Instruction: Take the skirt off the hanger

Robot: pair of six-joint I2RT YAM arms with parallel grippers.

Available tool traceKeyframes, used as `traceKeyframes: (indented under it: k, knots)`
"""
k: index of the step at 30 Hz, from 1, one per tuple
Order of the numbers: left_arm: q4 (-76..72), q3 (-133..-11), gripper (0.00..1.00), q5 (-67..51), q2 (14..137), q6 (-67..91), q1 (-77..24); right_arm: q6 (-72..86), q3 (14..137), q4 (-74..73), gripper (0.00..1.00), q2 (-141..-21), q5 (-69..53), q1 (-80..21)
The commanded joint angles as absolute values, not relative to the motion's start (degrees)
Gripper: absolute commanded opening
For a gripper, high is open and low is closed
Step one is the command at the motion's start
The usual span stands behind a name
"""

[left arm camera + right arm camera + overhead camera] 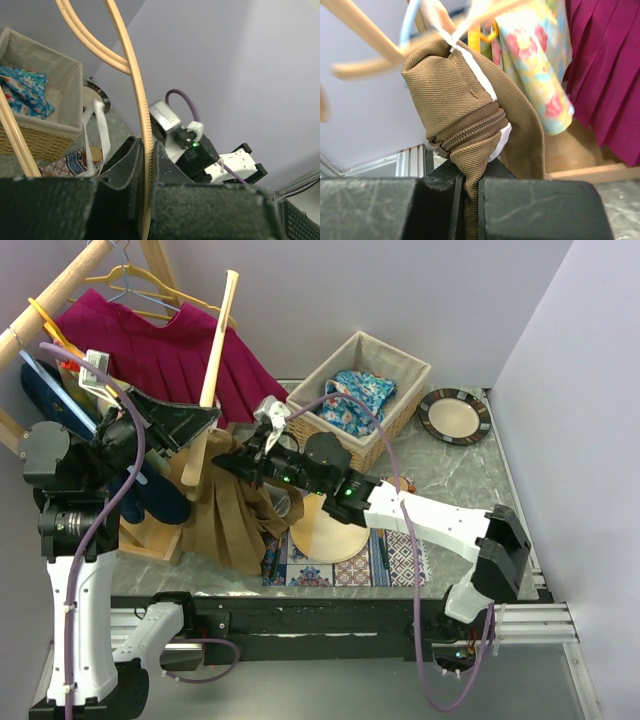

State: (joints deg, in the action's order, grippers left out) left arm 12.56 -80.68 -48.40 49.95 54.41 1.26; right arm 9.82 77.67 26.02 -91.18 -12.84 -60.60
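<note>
A brown skirt (235,520) hangs in folds from a light wooden hanger (215,350) in front of the clothes rack. My left gripper (195,425) is shut on the hanger; in the left wrist view its jaws pinch the hanger's tan bar (137,100) at the left gripper (146,170). From the right, my right gripper (248,455) reaches the skirt's top edge. In the right wrist view the right gripper (470,185) is shut on a bunched fold of the skirt (465,100) just below its zipper.
A wicker basket (390,360) holding a blue floral cloth (355,400) stands at the back, with a plate (455,415) to its right. A magenta skirt (170,345) hangs on the wooden rack (60,290). A patterned mat (350,565) lies under the right arm.
</note>
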Motion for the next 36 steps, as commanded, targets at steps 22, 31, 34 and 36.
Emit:
traceKeyframes:
  k: [22, 31, 34, 36]
  knots:
    - [18.91, -91.24, 0.01, -37.89, 49.58, 42.01, 1.14, 6.26, 105.54, 9.76, 0.0, -82.35, -6.51, -40.01]
    - [17.14, -86.58, 0.01, -35.16, 44.66, 40.34, 1.14, 2.28, 125.65, 13.62, 0.0, -94.63, -5.28, -30.68]
    - [16.61, -84.2, 0.01, -33.93, 43.25, 39.73, 0.97, 4.21, 133.29, 15.55, 0.0, -100.43, -4.66, -27.34]
    - [18.18, -83.76, 0.01, -32.01, 42.98, 39.11, 0.79, 4.13, 134.91, 19.84, 0.0, -103.0, -5.36, -24.97]
